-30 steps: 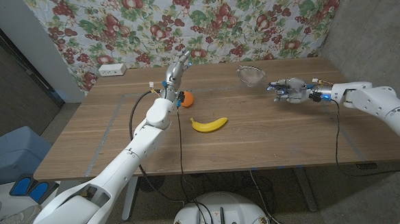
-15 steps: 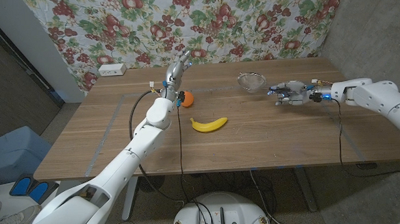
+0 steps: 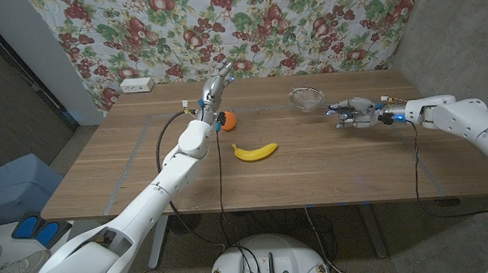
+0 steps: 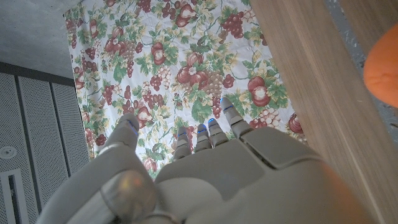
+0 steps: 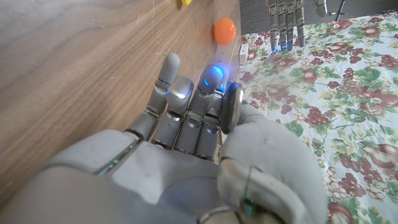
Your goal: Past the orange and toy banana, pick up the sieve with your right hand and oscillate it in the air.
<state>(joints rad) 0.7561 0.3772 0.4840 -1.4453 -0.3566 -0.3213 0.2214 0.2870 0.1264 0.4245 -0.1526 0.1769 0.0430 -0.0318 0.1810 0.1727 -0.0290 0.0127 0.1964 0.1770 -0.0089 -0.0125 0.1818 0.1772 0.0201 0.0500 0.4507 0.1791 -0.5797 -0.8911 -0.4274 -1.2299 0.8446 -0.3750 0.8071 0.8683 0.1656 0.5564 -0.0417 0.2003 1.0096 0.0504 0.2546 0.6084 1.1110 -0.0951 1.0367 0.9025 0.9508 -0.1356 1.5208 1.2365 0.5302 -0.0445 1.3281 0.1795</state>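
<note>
The metal sieve [image 3: 306, 96] is held in the air over the far side of the wooden table [image 3: 128, 159], past the orange [image 3: 228, 120] and the yellow toy banana [image 3: 255, 151]. My right hand [image 3: 353, 112] hovers just right of the sieve and a little nearer, fingers pointing toward it, holding it by its handle. In the right wrist view my right hand [image 5: 193, 130] has its fingers partly bent over the table, with the orange [image 5: 224, 29] beyond them. My left hand [image 3: 216, 86] is raised above the orange with its fingers stretched out; the left wrist view shows that hand [image 4: 205, 168] empty, with the orange [image 4: 384, 65] to one side.
A white box [image 3: 136, 84] lies at the table's far left corner. A fruit-patterned cloth [image 3: 305, 25] hangs behind the table. A black cable [image 3: 413, 157] trails from my right arm across the table's right part. The left arm's cable [image 3: 162, 137] loops near the orange.
My right forearm has shifted slightly, while the hand stays at about the same spot beside the sieve. The left arm, orange and banana have not moved.
</note>
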